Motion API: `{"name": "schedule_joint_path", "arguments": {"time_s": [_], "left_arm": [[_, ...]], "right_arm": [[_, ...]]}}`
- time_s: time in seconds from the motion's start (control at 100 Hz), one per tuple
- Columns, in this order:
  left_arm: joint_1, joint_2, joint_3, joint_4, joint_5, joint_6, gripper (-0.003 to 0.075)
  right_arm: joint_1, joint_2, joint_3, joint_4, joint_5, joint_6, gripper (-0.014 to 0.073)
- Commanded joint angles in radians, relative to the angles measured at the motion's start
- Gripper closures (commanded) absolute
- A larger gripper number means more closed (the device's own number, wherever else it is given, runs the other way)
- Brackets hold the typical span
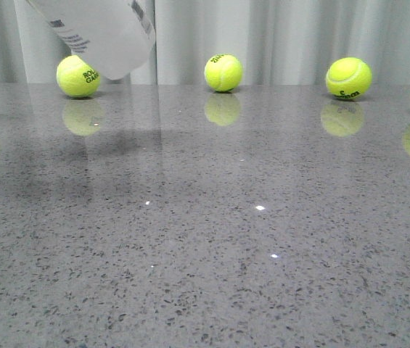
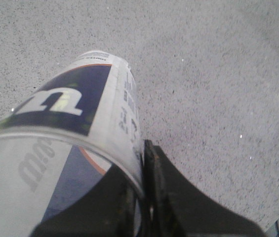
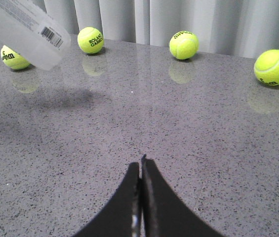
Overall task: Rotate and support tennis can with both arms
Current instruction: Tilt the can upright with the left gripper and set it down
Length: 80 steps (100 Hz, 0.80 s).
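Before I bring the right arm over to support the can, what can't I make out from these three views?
- Tennis can: its upper end is cut off by the top edge in the front view and by the corner in the right wrist view.
- Left gripper: absent from the front view; in the left wrist view the can hides one finger, so the grip is unclear.
- Right gripper: only the fingertips show, jaws together.

Light: bright and even on my feed, coming from above.
Glare: a few pinpoint glints on the worktop (image 1: 263, 239), and the tennis balls (image 1: 223, 72) mirror in it.
Shadows: soft smudge under the tennis can (image 1: 107, 36).
Blur: my left wrist view is soft up close, and the can's rim smears.
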Motion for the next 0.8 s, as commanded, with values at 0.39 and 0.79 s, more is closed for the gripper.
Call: {"name": "schedule_joint_path", "arguments": {"time_s": [0.39,0.79], "left_arm": [[-0.306,0.16,-0.083,0.164,0.014,-0.072,0.0739],[-0.31,0.191,-0.172,0.149,0.014,-0.04,0.0718]], "right_arm": [[-0.006,0.011,-0.026,0.0,-0.077,-0.007,0.0652],[-0.006,0.011,-0.026,0.0,-0.077,-0.007,0.0652]]}}
